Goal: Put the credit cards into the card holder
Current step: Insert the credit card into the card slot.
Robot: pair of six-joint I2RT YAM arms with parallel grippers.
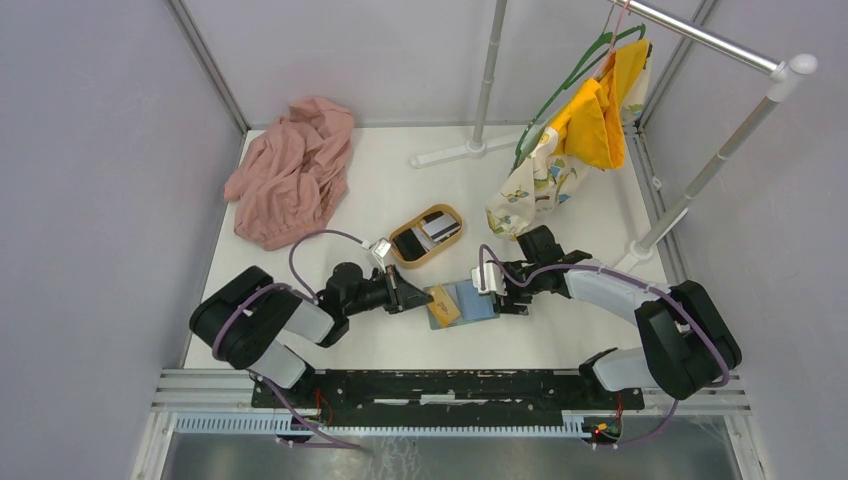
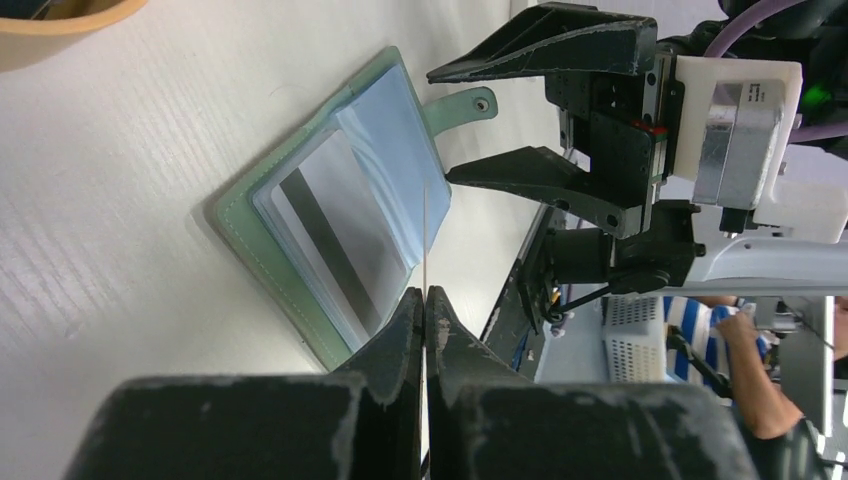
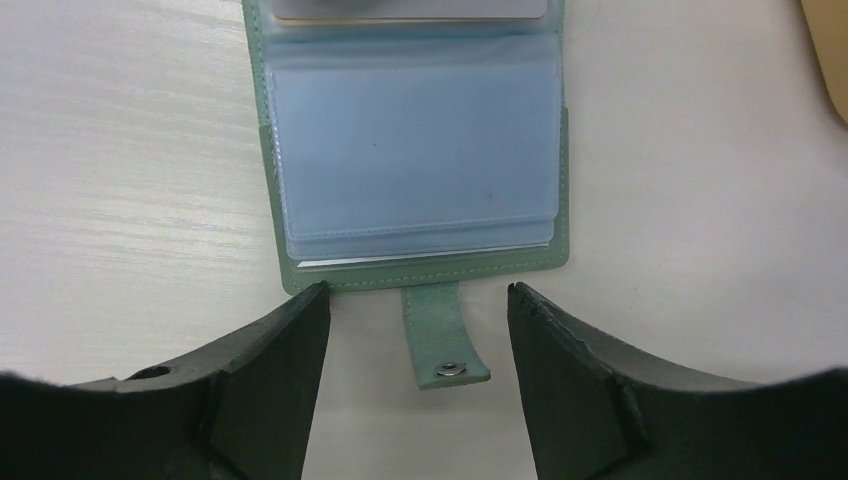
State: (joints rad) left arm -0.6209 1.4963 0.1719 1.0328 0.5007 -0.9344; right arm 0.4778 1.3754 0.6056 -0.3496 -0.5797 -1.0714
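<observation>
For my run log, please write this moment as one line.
left claw: shut on thin sheet | right claw: open around holder tab | tray: cards inside

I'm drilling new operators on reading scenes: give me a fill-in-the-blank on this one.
The holder lies flat and ___.
The right fingers stand on either side of its ___.
The left fingers are shut on a thin ___.
Other cards lie in the wooden ___.
Missing: open; tab; card; tray.

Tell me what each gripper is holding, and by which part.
Left gripper pinches a thin sheet, seen edge-on, by its near edge; card or sleeve, unclear. Right gripper is open, holding nothing.
</observation>
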